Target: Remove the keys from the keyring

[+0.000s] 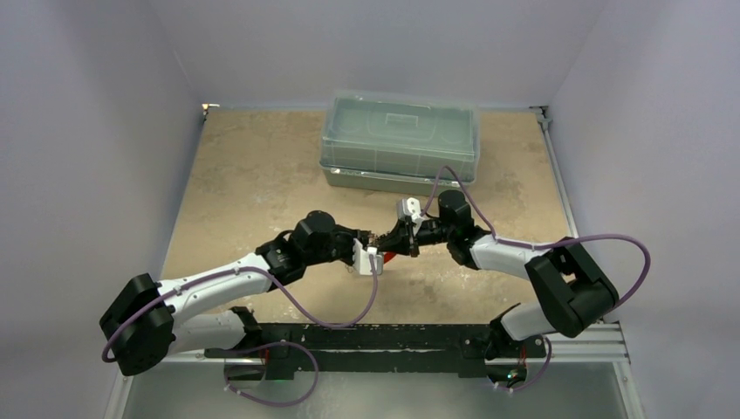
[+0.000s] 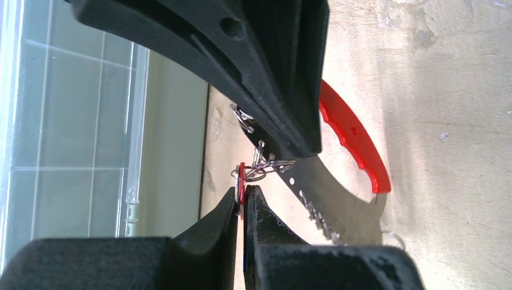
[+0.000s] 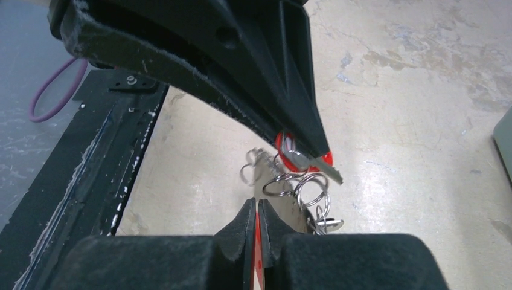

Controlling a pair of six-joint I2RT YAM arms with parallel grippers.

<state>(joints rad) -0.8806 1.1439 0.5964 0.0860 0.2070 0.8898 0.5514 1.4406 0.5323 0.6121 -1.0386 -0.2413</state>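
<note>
Left claw [image 2: 243, 200]: pressed together — I see it pinching red-headed key [image 2: 241, 183].
Right claw [image 3: 258, 208]: pinching keyring [image 2: 341, 181] by its red edge.
Loops [image 3: 290, 181]: strung between both claws.

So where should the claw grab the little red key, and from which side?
By its flat red head, one finger on each face, since it is thin and wide there. The red key is hooked to the thin metal loops beside the head, so come from the side away from them. The left claw pinches it that way, while the right claw holds the keyring.
</note>
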